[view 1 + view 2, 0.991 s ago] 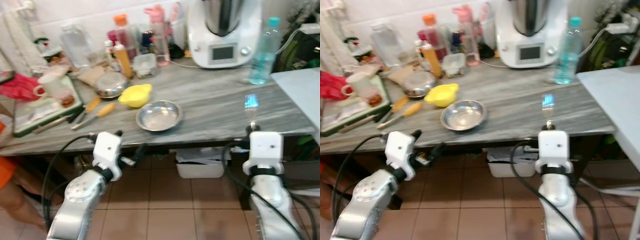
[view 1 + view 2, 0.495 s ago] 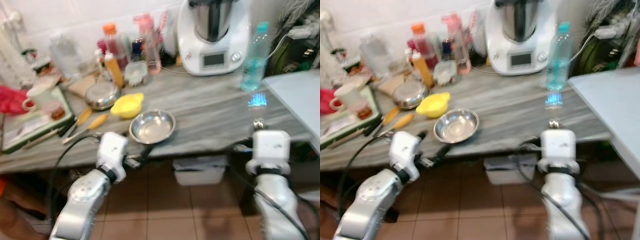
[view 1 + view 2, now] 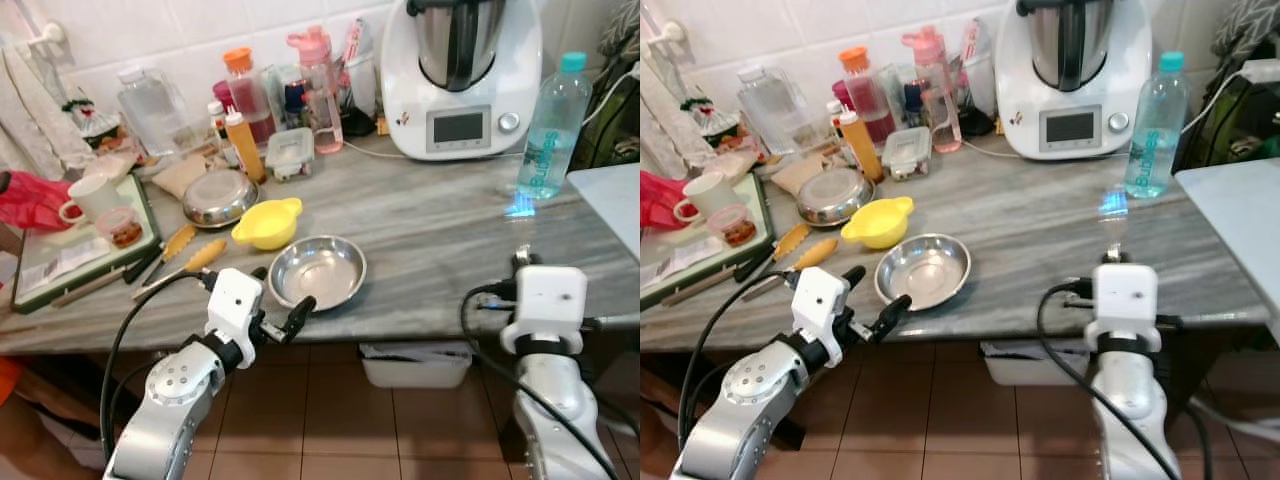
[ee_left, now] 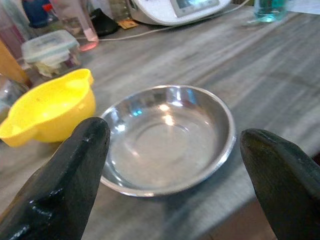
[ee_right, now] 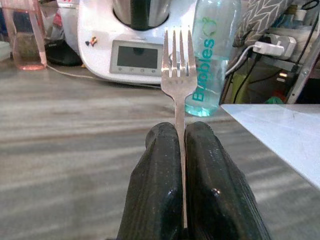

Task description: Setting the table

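A shallow steel bowl point(image 3: 317, 272) sits near the front edge of the grey counter point(image 3: 450, 240), with a yellow bowl point(image 3: 268, 222) just behind it. My left gripper point(image 3: 280, 298) is open at the counter's edge. In the left wrist view its fingers point(image 4: 65, 185) stand wide on either side of the steel bowl point(image 4: 167, 137), apart from it. My right gripper point(image 5: 180, 131) is shut on a metal fork point(image 5: 178, 55) held level, tines forward. That arm's wrist point(image 3: 545, 300) is at the counter's front right edge.
At the back stand a white kitchen machine point(image 3: 460, 60), a water bottle point(image 3: 548, 125), several bottles and jars, and a second steel bowl point(image 3: 218, 197). A green tray point(image 3: 80, 255) with a mug lies left. A white table point(image 3: 610, 195) juts in at right. A bin point(image 3: 415, 365) sits under the counter.
The camera has shifted and steadied. My left gripper has come up closer to the steel bowl's front rim. The right gripper still holds the fork level.
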### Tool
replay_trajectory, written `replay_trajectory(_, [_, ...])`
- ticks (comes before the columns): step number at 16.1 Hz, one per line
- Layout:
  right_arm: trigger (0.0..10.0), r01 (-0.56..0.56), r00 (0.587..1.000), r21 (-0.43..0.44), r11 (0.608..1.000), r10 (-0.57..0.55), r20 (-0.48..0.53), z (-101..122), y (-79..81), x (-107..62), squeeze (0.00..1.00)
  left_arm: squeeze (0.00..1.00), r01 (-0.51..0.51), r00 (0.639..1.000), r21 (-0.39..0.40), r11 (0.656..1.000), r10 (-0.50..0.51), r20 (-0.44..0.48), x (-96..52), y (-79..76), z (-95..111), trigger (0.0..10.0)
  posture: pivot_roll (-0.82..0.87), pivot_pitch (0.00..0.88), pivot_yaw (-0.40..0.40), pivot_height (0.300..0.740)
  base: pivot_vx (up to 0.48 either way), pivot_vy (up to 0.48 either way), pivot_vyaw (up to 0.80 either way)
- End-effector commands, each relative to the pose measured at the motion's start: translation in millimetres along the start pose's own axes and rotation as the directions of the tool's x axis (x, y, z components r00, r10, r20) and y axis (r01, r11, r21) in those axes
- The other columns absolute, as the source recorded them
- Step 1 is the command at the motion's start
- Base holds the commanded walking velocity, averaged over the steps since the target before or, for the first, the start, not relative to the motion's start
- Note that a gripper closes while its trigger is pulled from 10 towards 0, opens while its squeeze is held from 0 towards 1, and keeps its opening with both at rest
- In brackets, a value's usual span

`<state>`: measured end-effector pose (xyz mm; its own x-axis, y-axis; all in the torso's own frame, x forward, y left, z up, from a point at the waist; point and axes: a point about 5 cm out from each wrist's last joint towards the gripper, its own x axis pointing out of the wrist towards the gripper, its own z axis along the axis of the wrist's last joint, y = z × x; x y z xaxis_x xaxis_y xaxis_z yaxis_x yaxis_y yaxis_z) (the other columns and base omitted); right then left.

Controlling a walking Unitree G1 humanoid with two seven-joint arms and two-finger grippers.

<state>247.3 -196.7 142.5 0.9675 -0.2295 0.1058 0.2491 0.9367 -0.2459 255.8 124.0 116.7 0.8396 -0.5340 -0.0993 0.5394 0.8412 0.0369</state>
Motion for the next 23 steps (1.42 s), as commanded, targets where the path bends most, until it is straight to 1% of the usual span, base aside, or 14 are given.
replay_trajectory(1, [10.0,-0.035,0.999,0.039,0.999,0.034,0.032,9,11.2,0.4,0.00,0.00,-0.030,0.999,0.022,0.999,0.030,-0.011,-4.8,9.4,1,10.0,-0.13,0.000,0.161,0.740,0.292,0.000,0.00])
replay_trajectory(5, [10.0,-0.063,0.998,0.060,0.996,0.061,0.030,11,14.5,1.5,0.00,0.00,-0.087,0.996,0.021,0.996,0.087,-0.012,-6.2,14.7,-1,10.0,-0.12,0.005,0.142,0.740,0.067,0.000,0.00])
replay_trajectory(6, [10.0,-0.088,0.996,0.084,0.993,0.086,0.026,11,16.9,0.9,0.00,0.00,-0.162,0.987,0.006,0.987,0.162,-0.018,-8.0,21.4,-4,10.0,-0.12,0.007,0.130,0.740,0.000,0.000,0.00])
replay_trajectory(7, [10.0,-0.128,0.992,0.097,0.987,0.125,0.034,13,23.4,0.0,0.00,0.00,-0.250,0.968,-0.030,0.968,0.249,-0.033,-12.2,31.1,-8,10.0,-0.12,0.010,0.123,0.740,0.000,0.000,0.00])
replay_trajectory(8, [10.0,-0.139,0.990,0.103,0.985,0.136,0.035,13,25.6,-0.1,0.00,0.00,-0.284,0.958,-0.049,0.958,0.282,-0.047,-14.6,35.0,-11,10.0,-0.12,0.011,0.120,0.740,0.000,0.000,0.00])
replay_trajectory(9, [10.0,-0.156,0.988,0.110,0.982,0.153,0.034,14,29.4,0.6,0.00,0.00,-0.334,0.941,-0.067,0.940,0.329,-0.075,-20.0,41.0,-17,10.0,-0.11,0.017,0.114,0.740,0.000,0.000,0.00])
replay_trajectory(11, [10.0,-0.164,0.986,0.161,0.973,0.166,0.004,13,34.5,2.9,0.00,0.00,-0.392,0.917,-0.060,0.918,0.385,-0.100,-28.3,47.2,-22,10.0,-0.11,0.021,0.106,0.740,0.000,0.000,0.00])
replay_trajectory(13, [10.0,-0.196,0.978,0.212,0.958,0.207,-0.032,10,43.7,2.8,0.00,0.00,-0.402,0.912,-0.070,0.913,0.394,-0.113,-33.3,46.9,-23,10.0,-0.10,0.032,0.101,0.740,0.000,0.000,0.00])
replay_trajectory(14, [10.0,-0.201,0.975,0.223,0.954,0.217,-0.050,8,47.2,1.8,0.00,0.00,-0.397,0.914,-0.073,0.915,0.388,-0.117,-34.0,45.9,-23,10.0,-0.09,0.037,0.102,0.740,0.000,0.000,0.00])
replay_trajectory(17, [10.0,-0.181,0.970,0.279,0.943,0.219,-0.108,1,52.9,-0.6,0.00,0.00,-0.371,0.925,-0.074,0.926,0.361,-0.121,-35.1,43.1,-23,10.0,-0.09,0.046,0.113,0.740,0.000,0.000,0.00])
replay_trajectory(18, [10.0,-0.170,0.961,0.326,0.930,0.230,-0.153,-5,57.1,-1.7,0.00,0.00,-0.365,0.927,-0.071,0.928,0.355,-0.125,-35.7,43.4,-23,10.0,-0.09,0.051,0.123,0.740,0.000,0.000,0.00])
replay_trajectory(20, [10.0,-0.186,0.949,0.342,0.921,0.259,-0.180,-9,63.1,-2.7,0.00,0.00,-0.349,0.932,-0.082,0.934,0.337,-0.133,-35.6,43.2,-22,10.0,-0.09,0.054,0.128,0.740,0.000,0.000,0.00])
replay_trajectory(21, [10.0,-0.174,0.945,0.359,0.917,0.259,-0.202,-11,64.5,-4.2,0.00,0.00,-0.333,0.938,-0.095,0.938,0.320,-0.134,-35.5,42.2,-21,10.0,-0.09,0.057,0.128,0.740,0.000,0.000,0.00])
replay_trajectory(23, [10.0,-0.183,0.935,0.348,0.919,0.272,-0.227,-19,66.3,-8.3,0.00,0.00,-0.331,0.938,-0.080,0.940,0.318,-0.139,-37.1,43.2,-21,10.0,-0.08,0.060,0.132,0.740,0.000,0.000,0.00])
